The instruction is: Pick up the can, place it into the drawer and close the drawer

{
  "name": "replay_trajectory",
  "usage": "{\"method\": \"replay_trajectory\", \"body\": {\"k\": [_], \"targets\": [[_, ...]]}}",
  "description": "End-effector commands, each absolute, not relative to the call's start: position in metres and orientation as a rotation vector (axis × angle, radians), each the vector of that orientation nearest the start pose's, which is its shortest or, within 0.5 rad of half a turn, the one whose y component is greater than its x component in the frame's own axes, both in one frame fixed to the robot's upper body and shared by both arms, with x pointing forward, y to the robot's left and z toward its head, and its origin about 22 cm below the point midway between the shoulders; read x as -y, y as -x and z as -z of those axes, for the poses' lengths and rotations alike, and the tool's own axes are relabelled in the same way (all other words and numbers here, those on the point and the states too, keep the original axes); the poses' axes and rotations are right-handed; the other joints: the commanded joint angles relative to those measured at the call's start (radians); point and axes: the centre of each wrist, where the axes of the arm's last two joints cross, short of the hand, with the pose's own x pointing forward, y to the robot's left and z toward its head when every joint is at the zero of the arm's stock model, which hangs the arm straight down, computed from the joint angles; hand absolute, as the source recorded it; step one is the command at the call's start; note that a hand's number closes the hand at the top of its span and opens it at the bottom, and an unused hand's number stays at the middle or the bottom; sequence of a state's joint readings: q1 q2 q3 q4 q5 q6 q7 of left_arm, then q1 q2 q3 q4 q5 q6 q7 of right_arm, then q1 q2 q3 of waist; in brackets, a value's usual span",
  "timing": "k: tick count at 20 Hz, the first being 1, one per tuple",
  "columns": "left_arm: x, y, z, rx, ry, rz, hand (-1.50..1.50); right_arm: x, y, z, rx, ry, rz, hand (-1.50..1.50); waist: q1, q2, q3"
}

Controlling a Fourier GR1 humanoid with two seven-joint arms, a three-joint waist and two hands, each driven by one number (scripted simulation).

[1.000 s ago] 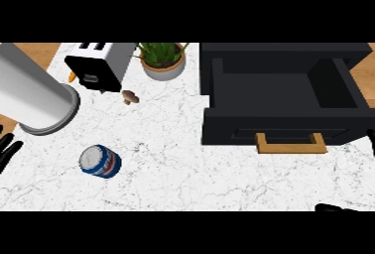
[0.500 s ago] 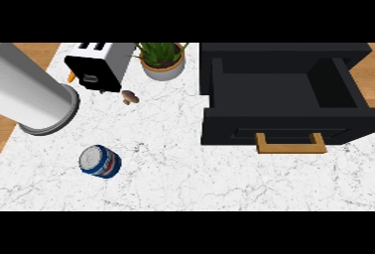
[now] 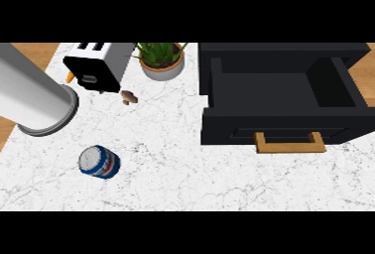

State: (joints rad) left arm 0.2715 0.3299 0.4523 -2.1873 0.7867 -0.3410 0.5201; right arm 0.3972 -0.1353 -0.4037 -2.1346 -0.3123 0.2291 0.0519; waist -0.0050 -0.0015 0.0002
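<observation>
Showing hands: neither; state cannot be told
Can: one, on counter
Drawer: one, open

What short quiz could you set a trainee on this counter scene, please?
1. True or false: the can is already inside the drawer.
2. Multiple choice: what stands between the toaster and the drawer at the back of the counter? A) a potted plant B) a kettle C) a stack of bowls
3. Short answer: is the drawer open or shut?

Key
1. False: the can is on the counter, to the left of the drawer.
2. A
3. Open: its inside shows, and nothing can be seen in it.
</observation>
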Motion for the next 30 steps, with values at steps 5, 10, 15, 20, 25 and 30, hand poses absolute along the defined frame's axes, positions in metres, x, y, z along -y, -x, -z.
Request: {"method": "replay_trajectory", "body": {"k": [5,10,15,20,25,30], "targets": [[-0.349,-0.166,-0.124,1.527,0.289,0.004,-1.5,0.353,-0.109,-0.09,1.788,0.193,0.116,-1.5,0.0,0.001,0.0],[-0.324,-0.171,-0.099,1.499,0.286,-0.023,-1.5,0.373,-0.1,-0.099,1.781,0.193,0.108,-1.5,0.001,0.001,0.0],[-0.316,-0.185,-0.092,1.487,0.259,-0.011,-1.5,0.372,-0.084,-0.092,1.783,0.18,0.113,-1.5,0.0,0.0,0.0],[-0.307,-0.188,-0.083,1.477,0.212,-0.018,-1.5,0.372,-0.082,-0.096,1.784,0.199,0.111,-1.5,0.002,0.0,0.0],[-0.31,-0.196,-0.041,1.471,0.172,-0.003,-1.5,0.375,-0.081,-0.1,1.778,0.194,0.102,-1.5,0.001,0.001,0.0],[-0.315,-0.209,-0.001,1.449,0.131,-0.026,-1.5,0.372,-0.085,-0.097,1.781,0.211,0.109,-1.5,0.0,0.001,0.0]]}}
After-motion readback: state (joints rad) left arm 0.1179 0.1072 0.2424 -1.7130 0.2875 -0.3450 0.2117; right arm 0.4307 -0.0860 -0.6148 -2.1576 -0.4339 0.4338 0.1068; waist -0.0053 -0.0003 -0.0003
